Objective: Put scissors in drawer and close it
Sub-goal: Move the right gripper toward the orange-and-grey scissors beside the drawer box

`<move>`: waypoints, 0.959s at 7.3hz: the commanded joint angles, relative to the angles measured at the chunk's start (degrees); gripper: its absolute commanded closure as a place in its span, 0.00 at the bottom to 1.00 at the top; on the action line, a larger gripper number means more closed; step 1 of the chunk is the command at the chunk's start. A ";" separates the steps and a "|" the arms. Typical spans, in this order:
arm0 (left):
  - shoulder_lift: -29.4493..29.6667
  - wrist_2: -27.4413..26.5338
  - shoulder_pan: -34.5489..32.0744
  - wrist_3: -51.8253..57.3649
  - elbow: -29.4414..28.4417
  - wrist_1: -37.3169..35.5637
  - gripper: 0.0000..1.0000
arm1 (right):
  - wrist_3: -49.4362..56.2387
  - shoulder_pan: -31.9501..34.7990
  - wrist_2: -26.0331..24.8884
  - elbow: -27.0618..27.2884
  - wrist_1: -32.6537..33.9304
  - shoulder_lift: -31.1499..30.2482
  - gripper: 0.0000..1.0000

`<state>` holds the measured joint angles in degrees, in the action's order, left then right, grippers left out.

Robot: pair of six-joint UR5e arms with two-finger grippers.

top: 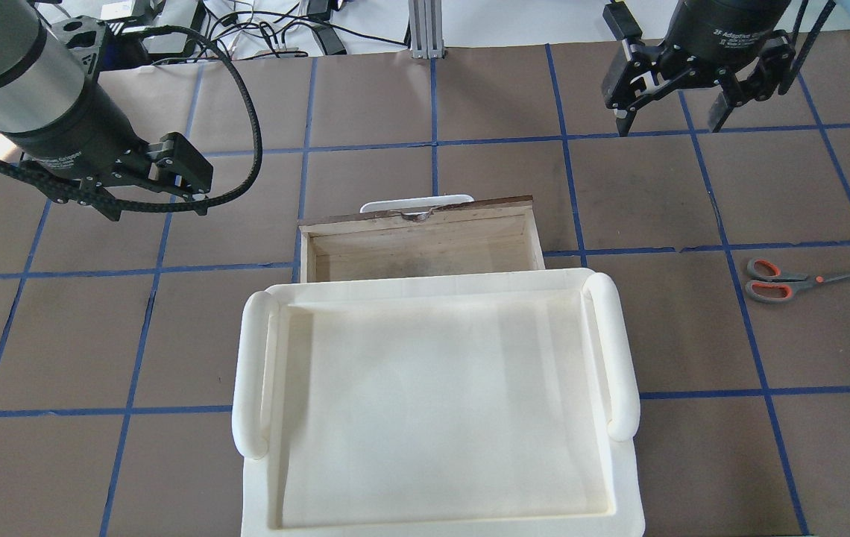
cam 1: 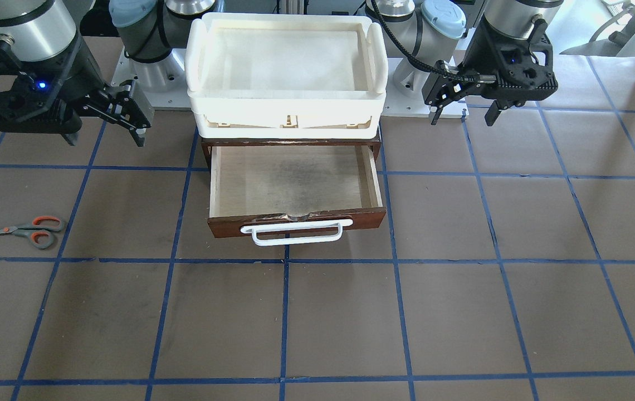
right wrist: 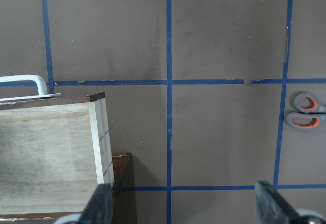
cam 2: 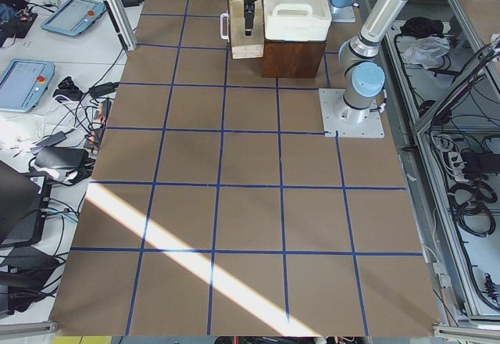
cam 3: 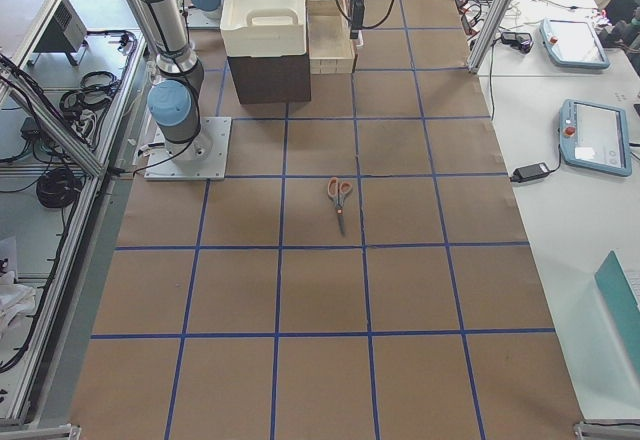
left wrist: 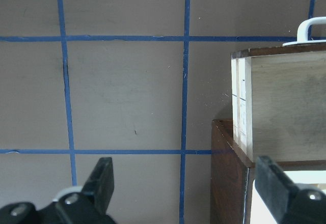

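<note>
The scissors (cam 1: 28,229) lie flat on the table on my right side, closed, well to the side of the drawer; they also show in the overhead view (top: 783,283) and at the right edge of the right wrist view (right wrist: 304,112). The drawer (cam 1: 223,227) is pulled open, with an empty pale interior and a white bar handle (cam 1: 295,234). My right gripper (cam 1: 107,136) is open and empty, held high between the drawer and the scissors. My left gripper (cam 1: 464,114) is open and empty, held above the table on the drawer's other side.
A cream-white plastic tray (cam 1: 287,106) sits on top of the dark wooden cabinet (cam 1: 376,147) that holds the drawer. The brown table has a blue tape grid. Both arm bases (cam 1: 150,72) stand behind the cabinet.
</note>
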<state>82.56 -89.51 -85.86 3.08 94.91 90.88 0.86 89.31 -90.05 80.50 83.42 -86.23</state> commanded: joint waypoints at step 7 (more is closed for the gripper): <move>-0.12 -0.06 0.17 0.00 0.01 0.08 0.00 | 43.90 -13.13 -0.83 2.01 5.14 3.94 0.01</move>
<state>82.46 -89.56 -85.73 3.08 94.92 90.96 27.36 83.26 -90.99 81.22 85.44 -84.39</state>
